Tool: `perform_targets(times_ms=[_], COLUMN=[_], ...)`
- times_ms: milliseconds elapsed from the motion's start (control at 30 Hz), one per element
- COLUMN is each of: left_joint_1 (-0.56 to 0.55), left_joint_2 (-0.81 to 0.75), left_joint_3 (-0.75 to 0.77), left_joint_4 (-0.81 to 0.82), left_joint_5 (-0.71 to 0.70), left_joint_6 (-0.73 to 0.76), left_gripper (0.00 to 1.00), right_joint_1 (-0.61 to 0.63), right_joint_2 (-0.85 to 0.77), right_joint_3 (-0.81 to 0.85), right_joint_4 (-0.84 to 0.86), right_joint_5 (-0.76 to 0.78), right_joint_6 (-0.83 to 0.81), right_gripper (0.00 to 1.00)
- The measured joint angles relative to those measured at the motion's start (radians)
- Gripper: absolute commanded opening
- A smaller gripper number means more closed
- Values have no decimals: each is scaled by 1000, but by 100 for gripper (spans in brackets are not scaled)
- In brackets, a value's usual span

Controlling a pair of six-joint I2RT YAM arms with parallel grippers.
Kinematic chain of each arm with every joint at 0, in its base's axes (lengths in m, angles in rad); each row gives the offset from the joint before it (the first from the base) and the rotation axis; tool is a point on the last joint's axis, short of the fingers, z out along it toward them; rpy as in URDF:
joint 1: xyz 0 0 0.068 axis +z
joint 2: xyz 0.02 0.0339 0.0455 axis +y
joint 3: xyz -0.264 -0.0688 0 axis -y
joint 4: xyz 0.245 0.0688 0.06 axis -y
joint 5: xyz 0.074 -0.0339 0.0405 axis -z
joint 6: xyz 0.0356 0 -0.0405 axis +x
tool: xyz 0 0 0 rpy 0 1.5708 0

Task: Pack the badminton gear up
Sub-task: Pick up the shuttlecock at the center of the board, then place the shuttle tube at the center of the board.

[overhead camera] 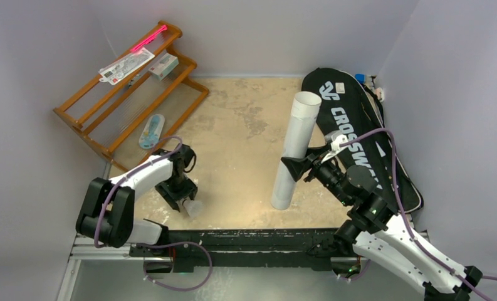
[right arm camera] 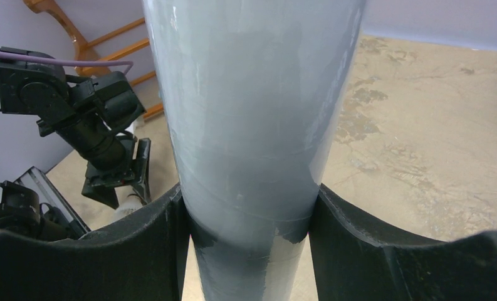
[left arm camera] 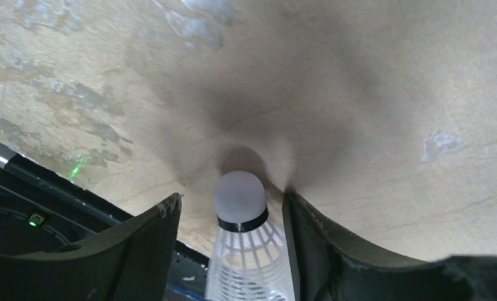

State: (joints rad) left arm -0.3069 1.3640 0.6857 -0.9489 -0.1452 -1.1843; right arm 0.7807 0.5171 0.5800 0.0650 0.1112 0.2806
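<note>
Tube: long, white-silver, round, with an open end. It stands tilted on the counter, foot toward the arm bases and open end leaning away toward the bag. A darker grey band shows low on it in the right wrist view.

Right end effector: closed on the tube partway up from the foot, one black finger pressed to each side.

Shuttlecock: small, with a rounded white cork tip, a black band behind it and a white feather skirt. It sits well to the left of the tube's foot, near the counter's front edge. In the left wrist view the cork points toward the counter, with a shadow just under it.

Left end effector: fingers parted around the shuttlecock. One finger lies against the skirt and a gap shows on the other side, so it is not clamped.

Bag: black, racket-shaped, with white lettering. It lies just right of the tube, along the right wall.

Rack: orange wood, far left of the tube, in the back corner.

Carton and card: on the rack's upper steps, a separate pink object beside the card.

Packet: pale blue and white, lower on the rack.
</note>
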Motion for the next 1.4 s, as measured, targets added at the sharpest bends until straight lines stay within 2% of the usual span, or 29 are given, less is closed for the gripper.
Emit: perform_targets(times_ms=[100,267,300,600,700,800,900,967,1067,1133,1267,1400], left_joint_1=[-35,-84,-89,-114,-114,-114,-114,-114,-109,-98,-55,-24], left_joint_2=[31,63,67,76,64,64,50,24,-19,-56,-132,-191], left_joint_3=[20,37,40,146,249,415,551,610,648,653,649,641], left_joint_4=[-8,-9,-10,-37,-60,-96,-89,-76,-51,-29,6,27], left_joint_5=[14,28,29,16,15,10,9,13,29,41,60,83], left_joint_6=[-1,-13,-17,-34,-21,6,38,57,79,86,100,127], left_gripper=[46,25,24,26,27,28,30,30,32,33,34,34], right_joint_1=[0,0,0,0,0,0,0,0,0,0,0,0], right_joint_2=[6,6,6,19,43,79,131,164,220,263,346,503], right_joint_3=[0,0,0,0,-5,-10,-16,-19,-39,-101,-187,-186], right_joint_4=[0,0,0,3,18,36,69,100,202,366,572,748], right_joint_5=[1,2,2,1,-6,-25,-52,-63,-78,-85,-121,-167], right_joint_6=[0,0,0,0,-1,-5,-17,-32,-54,-80,-145,-266], right_gripper=[44,44,44,45,46,46,49,48,42,39,42,43])
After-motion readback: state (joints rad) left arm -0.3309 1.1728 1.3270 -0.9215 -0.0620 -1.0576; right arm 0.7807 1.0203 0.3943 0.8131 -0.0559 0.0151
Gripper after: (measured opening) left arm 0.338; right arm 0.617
